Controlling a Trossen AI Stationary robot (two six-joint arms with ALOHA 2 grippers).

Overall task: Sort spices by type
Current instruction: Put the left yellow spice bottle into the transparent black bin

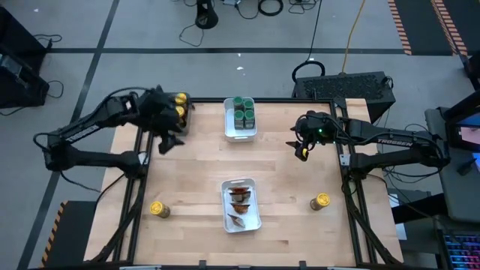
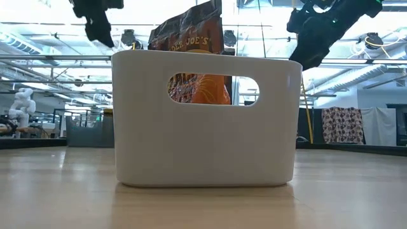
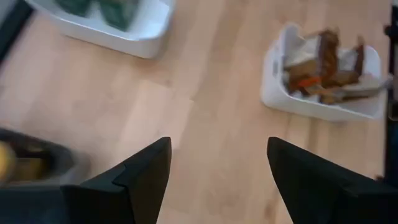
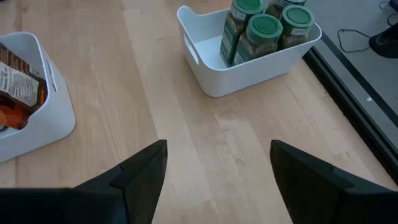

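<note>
In the low view a smooth white plastic bin [image 2: 203,121] with an oval handle slot fills the middle of the frame and hides nearly the whole table behind it; only the crinkled tops of brown-orange packets [image 2: 191,32] rise above its rim, with a sliver of orange showing through the slot. From above, that bin sits at lower centre with the packets [image 1: 240,201] lying loosely inside, and a second white bin [image 1: 240,120] at upper centre holds four green-lidded jars [image 1: 243,109] standing upright. Yellow-lidded jars [image 1: 180,106] in a dark tray [image 1: 186,120] at upper left are partly covered by the left arm. Two more yellow-lidded jars stand alone on the pale wood table [image 1: 195,180], one at lower left [image 1: 157,208], one at lower right [image 1: 320,201]. The left gripper [image 1: 169,142] hangs beside the tray, fingers spread and empty. The right gripper [image 1: 301,150], at right of centre, is likewise spread and empty.
</note>
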